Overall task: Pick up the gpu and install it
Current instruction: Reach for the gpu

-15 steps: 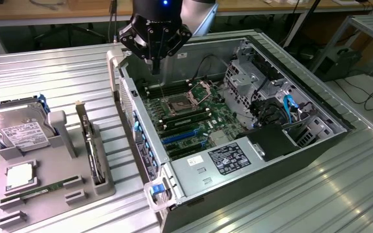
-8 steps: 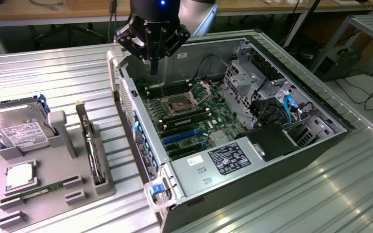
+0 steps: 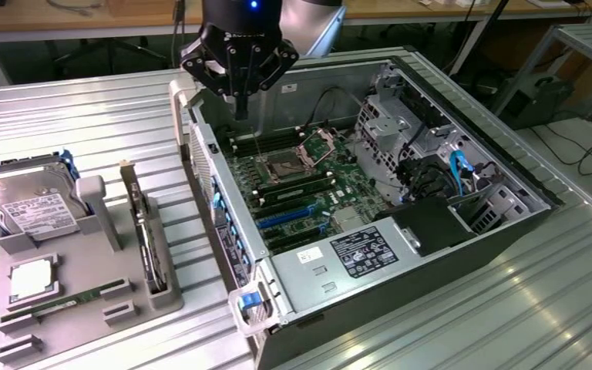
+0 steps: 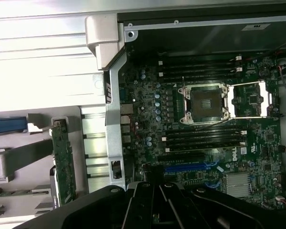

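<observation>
The gpu (image 3: 144, 231) is a thin dark card standing on its edge in a slot of the grey holder (image 3: 101, 308), at the exterior view's left of the open computer case (image 3: 502, 223). In the wrist view the gpu (image 4: 64, 162) shows edge-on beside the case's rear wall. My gripper (image 3: 241, 112) hangs over the far left corner of the case, above the motherboard (image 3: 296, 181), well away from the gpu. Its fingers are shut with nothing between them. In the wrist view the gripper (image 4: 156, 185) sits at the bottom of the picture.
A silver hard drive (image 3: 28, 204), a processor chip (image 3: 31, 279) and a green memory stick (image 3: 65, 302) also sit in the holder. Inside the case are the open processor socket (image 4: 203, 102), cables and a power supply (image 3: 363, 250). The table is ribbed metal.
</observation>
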{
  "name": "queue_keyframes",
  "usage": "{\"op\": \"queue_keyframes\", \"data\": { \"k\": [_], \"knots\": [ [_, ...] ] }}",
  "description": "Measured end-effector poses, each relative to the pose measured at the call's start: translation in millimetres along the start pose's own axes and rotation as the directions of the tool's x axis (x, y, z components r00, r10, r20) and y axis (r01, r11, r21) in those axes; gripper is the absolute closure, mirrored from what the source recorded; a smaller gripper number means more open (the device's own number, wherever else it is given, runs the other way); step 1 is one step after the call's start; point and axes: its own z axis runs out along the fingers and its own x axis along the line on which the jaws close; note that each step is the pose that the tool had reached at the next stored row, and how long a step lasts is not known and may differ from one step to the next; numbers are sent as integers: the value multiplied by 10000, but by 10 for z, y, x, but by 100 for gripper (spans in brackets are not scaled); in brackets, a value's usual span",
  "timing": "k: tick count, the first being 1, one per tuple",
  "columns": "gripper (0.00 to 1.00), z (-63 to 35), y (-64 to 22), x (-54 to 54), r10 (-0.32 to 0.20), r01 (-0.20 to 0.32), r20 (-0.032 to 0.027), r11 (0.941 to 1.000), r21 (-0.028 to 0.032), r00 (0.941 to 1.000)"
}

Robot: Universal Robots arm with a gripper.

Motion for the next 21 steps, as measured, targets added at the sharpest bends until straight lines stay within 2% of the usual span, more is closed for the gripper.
{"op": "queue_keyframes", "data": {
  "k": [21],
  "knots": [
    [89, -4, -34, 131, 1, -1, 0, 10000, -1, 10000]
  ]
}}
